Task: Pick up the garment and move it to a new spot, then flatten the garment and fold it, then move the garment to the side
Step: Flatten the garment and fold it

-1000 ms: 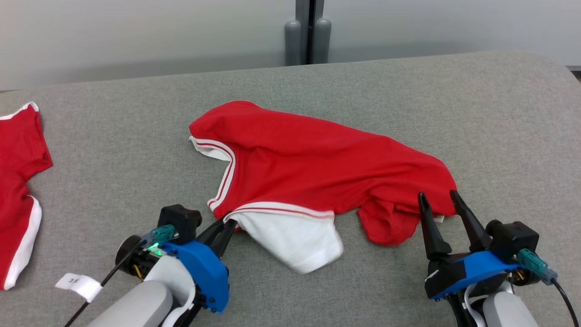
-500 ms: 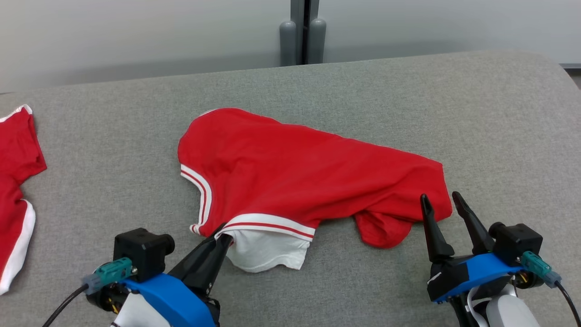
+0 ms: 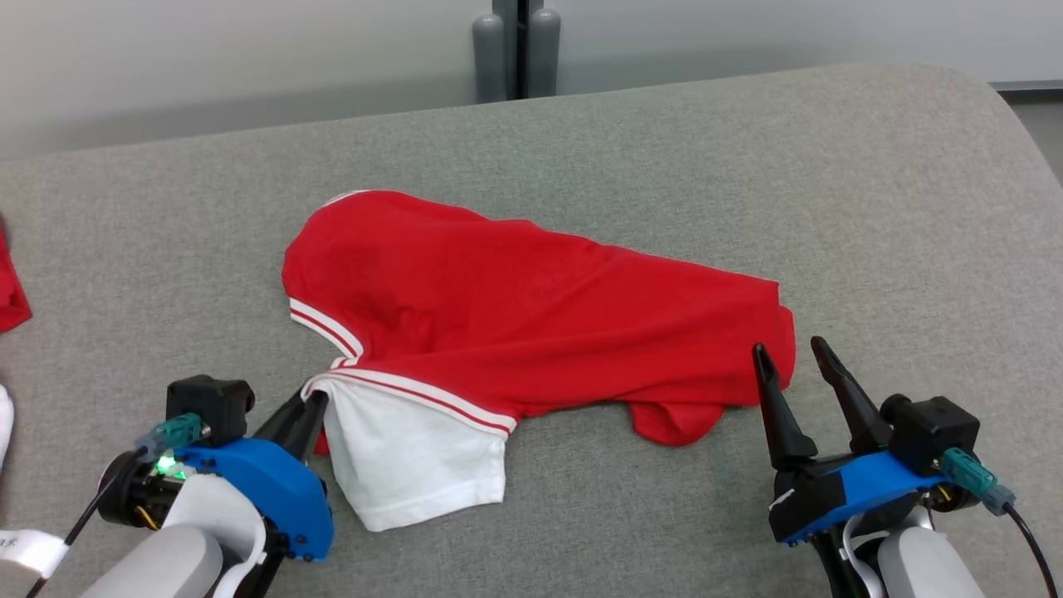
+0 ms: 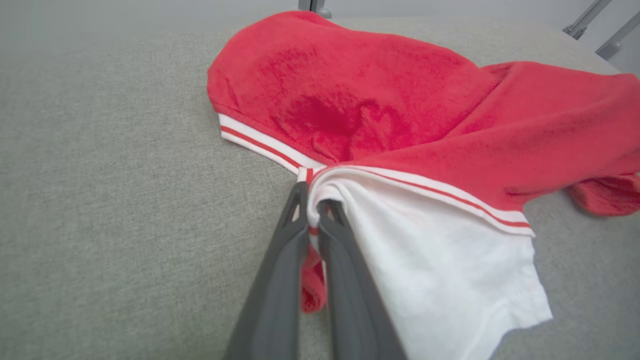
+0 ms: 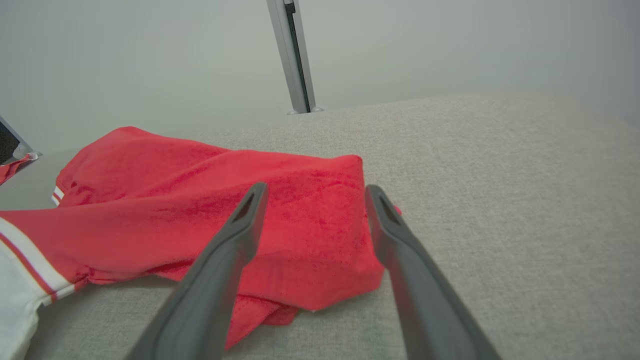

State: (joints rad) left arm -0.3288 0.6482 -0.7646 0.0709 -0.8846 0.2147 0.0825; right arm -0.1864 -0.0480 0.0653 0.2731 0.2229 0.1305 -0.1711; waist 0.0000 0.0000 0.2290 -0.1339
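Garment (image 3: 531, 307) is pinched at its sleeve seam by the left gripper (image 3: 314, 403), seemingly for dragging; the right gripper (image 3: 787, 349) is held spread, empty

No text, brand, number or sign can be read in any of the views. A white tag (image 3: 29, 551) lies at the lower left edge of the head view, cut off by the frame. Whatever is written on it is too small to make out.
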